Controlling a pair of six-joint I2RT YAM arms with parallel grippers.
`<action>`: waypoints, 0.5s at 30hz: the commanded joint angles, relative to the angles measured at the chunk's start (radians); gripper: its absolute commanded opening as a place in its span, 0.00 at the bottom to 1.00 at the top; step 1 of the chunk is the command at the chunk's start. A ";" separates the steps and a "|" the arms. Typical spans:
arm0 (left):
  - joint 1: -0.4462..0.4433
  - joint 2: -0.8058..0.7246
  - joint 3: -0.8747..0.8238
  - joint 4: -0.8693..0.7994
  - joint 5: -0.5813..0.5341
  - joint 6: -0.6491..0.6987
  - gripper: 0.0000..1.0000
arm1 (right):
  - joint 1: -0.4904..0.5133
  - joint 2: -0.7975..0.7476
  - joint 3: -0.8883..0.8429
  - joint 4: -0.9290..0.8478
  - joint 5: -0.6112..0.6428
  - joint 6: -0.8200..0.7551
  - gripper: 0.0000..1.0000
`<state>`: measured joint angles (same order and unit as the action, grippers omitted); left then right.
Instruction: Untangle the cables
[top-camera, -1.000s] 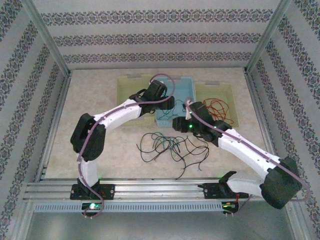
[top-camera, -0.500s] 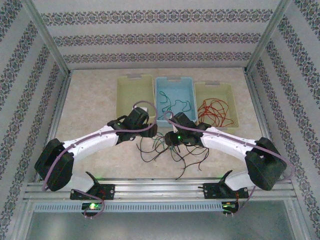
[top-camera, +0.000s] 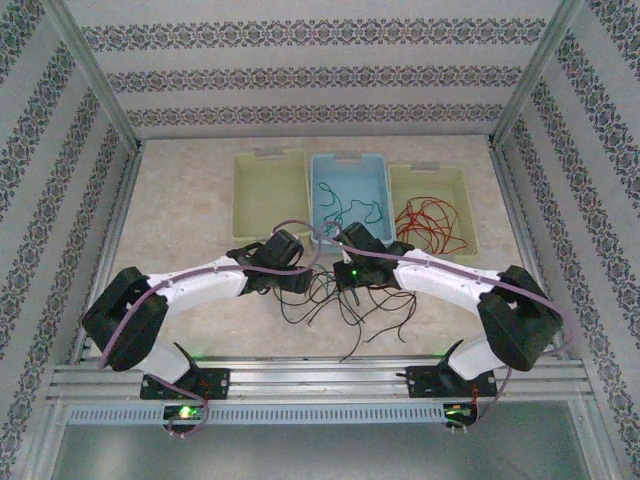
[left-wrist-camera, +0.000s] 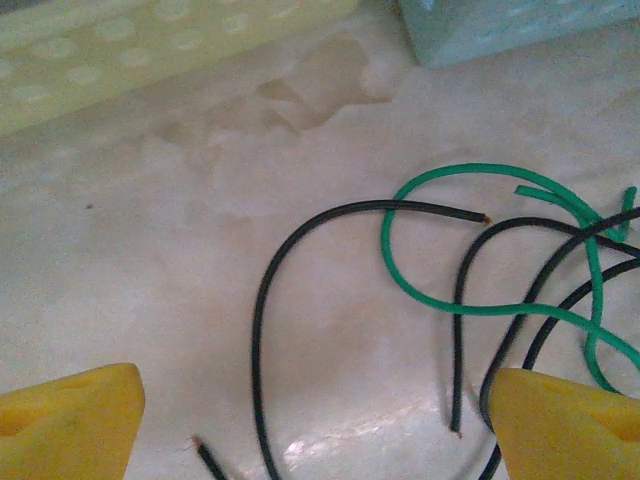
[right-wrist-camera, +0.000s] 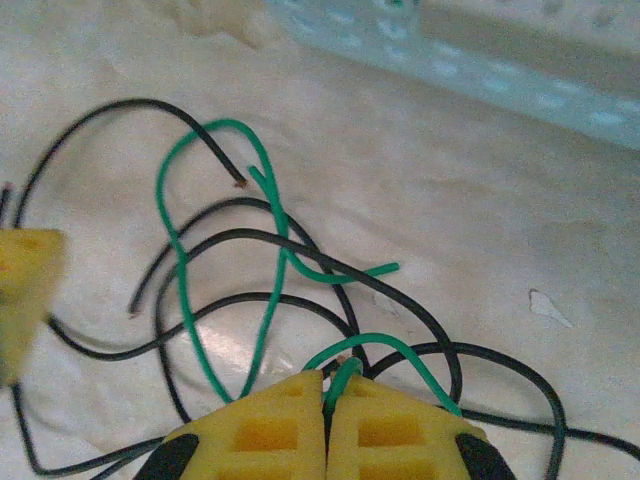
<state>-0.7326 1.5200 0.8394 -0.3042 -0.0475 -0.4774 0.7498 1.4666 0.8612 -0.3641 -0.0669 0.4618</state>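
Note:
A tangle of black and green cables (top-camera: 350, 300) lies on the table in front of the bins. My right gripper (right-wrist-camera: 328, 386) is low over the tangle and shut on a green cable (right-wrist-camera: 185, 270), pinching it near one end; black cables (right-wrist-camera: 300, 250) loop across it. My left gripper (left-wrist-camera: 315, 430) hovers just left of the tangle, open wide, with a black cable (left-wrist-camera: 258, 320) and bare table between its yellow fingertips (left-wrist-camera: 65, 420). A green cable (left-wrist-camera: 440, 300) curls to the right there. From above, the left gripper (top-camera: 300, 282) and right gripper (top-camera: 345, 277) stand close together.
Three bins stand behind the tangle: a pale yellow-green one (top-camera: 270, 160), a blue one (top-camera: 382, 180) holding green cables, and a yellow one (top-camera: 468, 215) holding red cables (top-camera: 430, 220). Metal rails border the table on the left and right.
Both arms have come down from the bins onto the tangle. The right gripper has shut on a green cable. The left gripper stays open.

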 joint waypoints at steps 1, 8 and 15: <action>-0.023 0.037 0.045 0.073 0.027 0.018 0.88 | -0.007 -0.072 0.012 0.005 -0.027 -0.021 0.00; -0.033 0.167 0.081 0.123 0.067 0.015 0.87 | -0.074 -0.194 -0.072 0.111 -0.135 0.072 0.00; -0.036 0.210 0.076 0.113 0.063 0.026 0.84 | -0.180 -0.338 -0.174 0.224 -0.155 0.190 0.00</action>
<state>-0.7536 1.7031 0.9112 -0.2020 -0.0032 -0.4732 0.5961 1.1790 0.7097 -0.2165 -0.1917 0.5827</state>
